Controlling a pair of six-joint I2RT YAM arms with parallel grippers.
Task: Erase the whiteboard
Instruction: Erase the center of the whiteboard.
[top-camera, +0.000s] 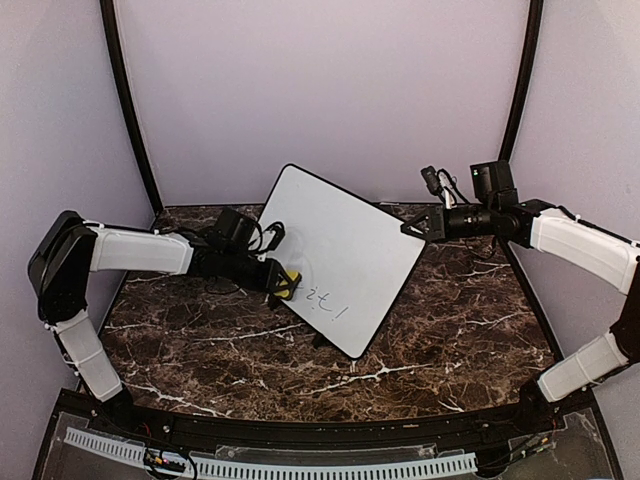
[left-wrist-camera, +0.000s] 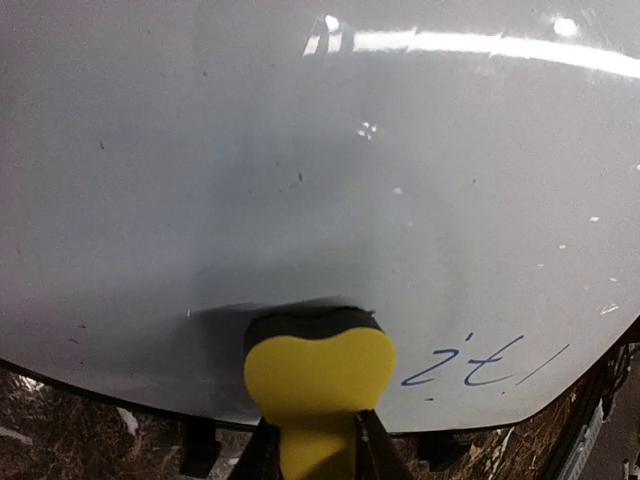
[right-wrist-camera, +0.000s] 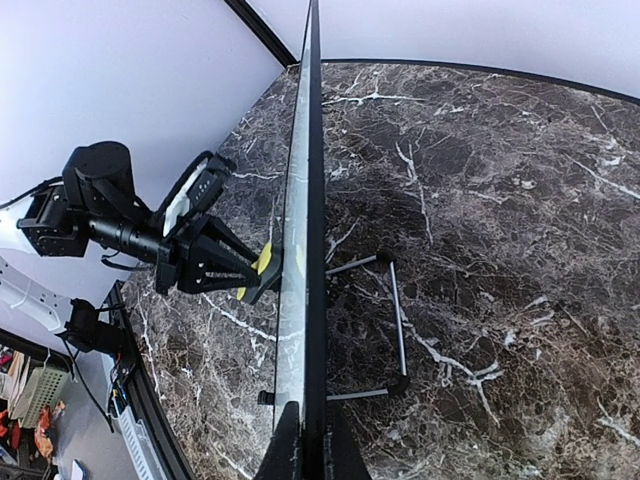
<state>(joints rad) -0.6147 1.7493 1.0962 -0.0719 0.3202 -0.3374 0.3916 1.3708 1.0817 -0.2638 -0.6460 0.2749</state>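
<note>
The whiteboard (top-camera: 340, 245) stands tilted on the marble table, glossy white with a thin black frame. Blue handwriting (top-camera: 322, 298) remains near its lower edge, and shows in the left wrist view as handwriting (left-wrist-camera: 480, 362) at the lower right. My left gripper (top-camera: 283, 283) is shut on a yellow eraser (left-wrist-camera: 318, 375), whose dark pad presses against the whiteboard (left-wrist-camera: 300, 150) just left of the writing. My right gripper (top-camera: 410, 230) is shut on the board's upper right edge. In the right wrist view the whiteboard (right-wrist-camera: 305, 250) is edge-on, clamped between that gripper's (right-wrist-camera: 305, 455) fingers.
Behind the board a wire stand (right-wrist-camera: 395, 320) rests on the dark marble table (top-camera: 460, 330). Small black feet (left-wrist-camera: 200, 445) sit under the board's lower edge. Purple walls close in the back and sides. A white cable strip (top-camera: 270, 465) runs along the near edge.
</note>
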